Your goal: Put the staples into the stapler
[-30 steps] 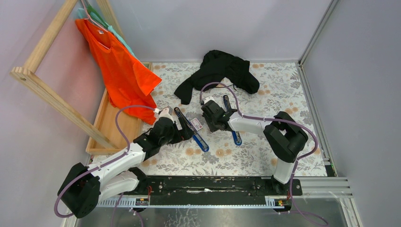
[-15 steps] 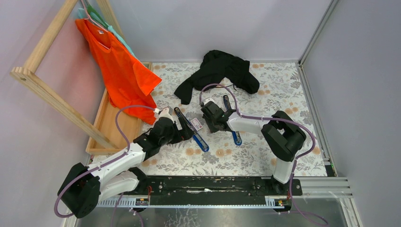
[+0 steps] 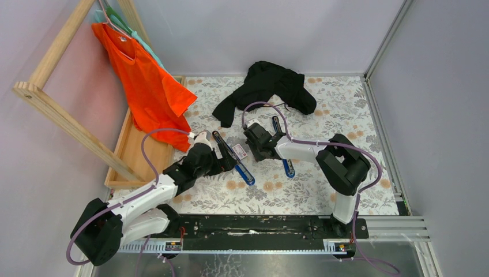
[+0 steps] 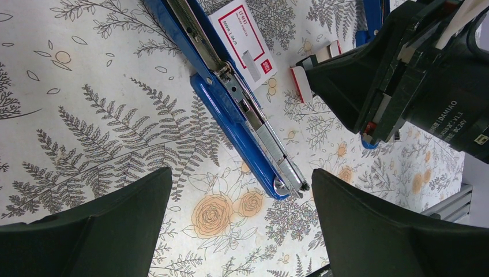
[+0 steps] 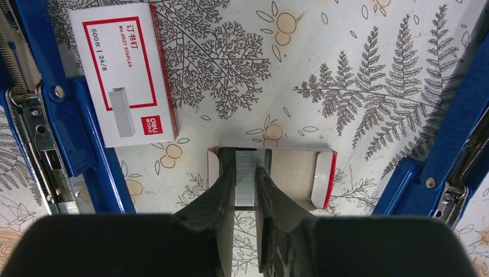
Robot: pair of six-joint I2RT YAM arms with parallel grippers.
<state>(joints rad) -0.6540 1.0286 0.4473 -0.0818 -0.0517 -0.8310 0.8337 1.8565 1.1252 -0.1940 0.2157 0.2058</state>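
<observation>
An opened blue stapler lies on the floral mat, its metal channel showing. The staples' white-and-red box lies beside it. The staples' cardboard tray sits just right of the box, with a silver strip in it. My right gripper reaches into the tray, both fingers pressed against that strip's sides. My left gripper hovers wide open over the stapler's front end, holding nothing.
A second opened blue stapler lies right of the tray. A black garment lies at the back. An orange shirt hangs on a wooden rack at the left, above a wooden tray.
My right arm has shifted slightly to the left over the tray. The left arm, stapler and box have not moved.
</observation>
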